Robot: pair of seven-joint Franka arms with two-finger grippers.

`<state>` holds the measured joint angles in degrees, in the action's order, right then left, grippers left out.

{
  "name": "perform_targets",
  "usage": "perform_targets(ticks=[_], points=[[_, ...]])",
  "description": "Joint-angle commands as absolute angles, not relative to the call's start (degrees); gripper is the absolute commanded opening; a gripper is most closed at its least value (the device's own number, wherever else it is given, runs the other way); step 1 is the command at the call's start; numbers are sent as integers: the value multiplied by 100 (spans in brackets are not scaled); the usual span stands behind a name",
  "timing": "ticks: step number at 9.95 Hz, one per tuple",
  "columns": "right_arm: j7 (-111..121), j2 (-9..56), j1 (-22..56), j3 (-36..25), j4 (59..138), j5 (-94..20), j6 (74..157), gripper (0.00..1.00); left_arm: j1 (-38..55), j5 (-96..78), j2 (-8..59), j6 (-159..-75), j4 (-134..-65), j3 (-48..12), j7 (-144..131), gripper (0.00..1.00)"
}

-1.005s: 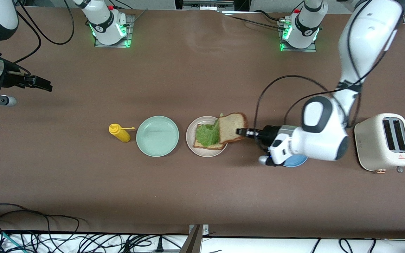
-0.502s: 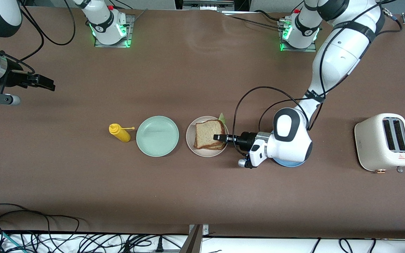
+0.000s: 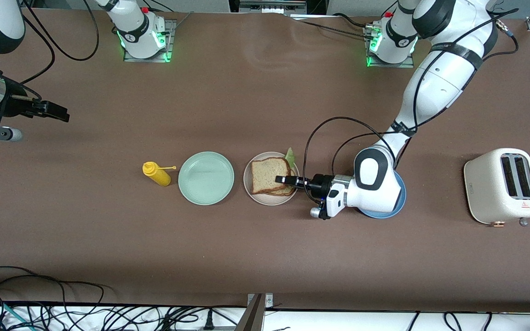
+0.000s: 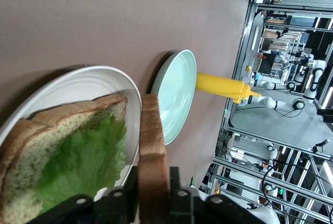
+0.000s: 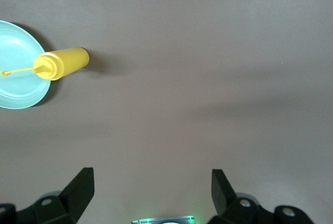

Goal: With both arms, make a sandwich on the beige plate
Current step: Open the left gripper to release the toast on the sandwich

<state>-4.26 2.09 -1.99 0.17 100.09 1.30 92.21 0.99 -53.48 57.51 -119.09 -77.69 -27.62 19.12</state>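
Note:
The beige plate holds a bread slice with a green lettuce leaf on it. My left gripper is opening to let go of the edge of a second bread slice, flat over the lettuce. In the left wrist view this slice shows edge-on between the gripper's fingers, a little above the lettuce. A lettuce tip sticks out past the plate's rim. My right gripper waits open and empty at the right arm's end of the table; the right wrist view shows it over bare table.
A mint-green plate sits beside the beige plate, with a yellow mustard bottle beside it. A blue plate lies under my left arm. A cream toaster stands at the left arm's end of the table.
My left gripper swung the tilted bread slice from beside the plate to flat over the lettuce, then shifted it slightly toward the mint plate. The right gripper barely moved.

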Motion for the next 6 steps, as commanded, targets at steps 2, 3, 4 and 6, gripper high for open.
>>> perform_targets(ticks=[2, 3, 4, 6], points=[[-475, 255, -150, 88, 9844, 220, 9306, 100, -8, -5485, 5661, -11865, -7831, -2681, 2101, 100], [-475, 255, -132, 105, 9844, 211, 9456, 100, -44, -5110, 5556, -11857, -7814, -2524, 2109, 100], [-483, 246, -97, 184, 9844, 237, 9570, 100, -140, -4593, 5398, -11830, -7813, -2522, 2048, 100], [-842, 220, -53, 272, 9861, 237, 9615, 100, -333, -3888, 5099, -11708, -7822, -2514, 1987, 100]])
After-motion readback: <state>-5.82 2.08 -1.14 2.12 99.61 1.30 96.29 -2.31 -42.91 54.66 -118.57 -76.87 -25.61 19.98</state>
